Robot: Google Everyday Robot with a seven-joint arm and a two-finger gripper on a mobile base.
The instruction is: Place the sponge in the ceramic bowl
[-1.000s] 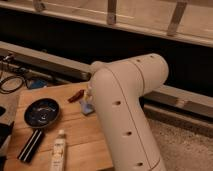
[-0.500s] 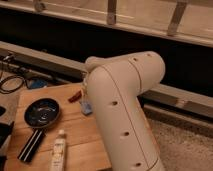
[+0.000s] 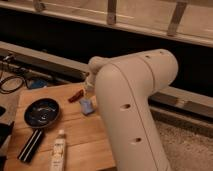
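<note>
**Sponge (image 3: pixel 86 106) outside ceramic bowl (image 3: pixel 42 112); placing not done as things lie.**

Sits mid-bench (image 3: pixel 80 132), right of bowl and apart from it, just near-side of red-brown item (image 3: pixel 76 96). Inside bowl only dark glaze and pale glints, no blue. Gripper (image 3: pixel 89 86) directly above sponge, at tip of big white arm (image 3: pixel 135 110). Cannot tell whether open or closed, nor whether gripping sponge or only hovering close over it. Sponge rests on bench. Leaves, by judgement: secure hold on sponge if not already had, carry left over bowl rim, lower, release inside. Also on bench, near edge and left of arm: white tube (image 3: pixel 59 150), black flat item (image 3: pixel 31 146).
</note>
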